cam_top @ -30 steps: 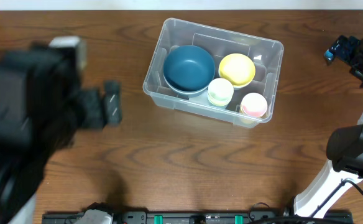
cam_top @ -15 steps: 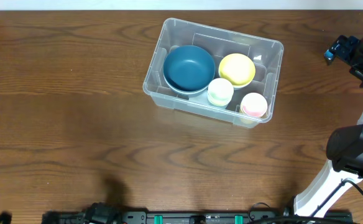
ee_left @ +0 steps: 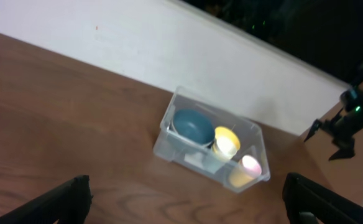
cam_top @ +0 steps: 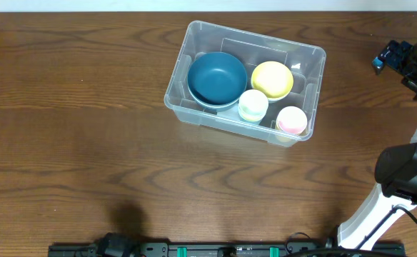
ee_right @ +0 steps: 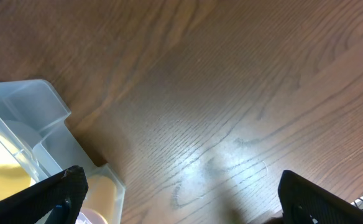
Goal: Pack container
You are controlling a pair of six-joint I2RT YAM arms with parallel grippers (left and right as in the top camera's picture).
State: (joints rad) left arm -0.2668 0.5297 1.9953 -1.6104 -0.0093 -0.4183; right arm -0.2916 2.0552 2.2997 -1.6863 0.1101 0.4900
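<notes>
The clear plastic container (cam_top: 258,36) stands at the table's centre back. It holds a dark blue bowl (cam_top: 216,78), a yellow bowl (cam_top: 272,79), a pale green cup (cam_top: 253,106) and a pink cup (cam_top: 291,121). My left gripper (ee_left: 184,205) is open and empty, high and far from the container (ee_left: 169,146); it is out of the overhead view. My right gripper (ee_right: 181,199) is open and empty over bare wood just right of the container's corner (ee_right: 41,102). The right arm (cam_top: 403,61) shows at the overhead view's right edge.
The right arm's base (cam_top: 401,175) stands at the table's front right. A white wall (ee_left: 169,56) runs behind the table's back edge. Brown wood table (cam_top: 87,107) lies to the left of the container.
The left arm, which filled the left of the overhead view a second ago, has pulled out of that view. The container, its contents and the right arm have not moved.
</notes>
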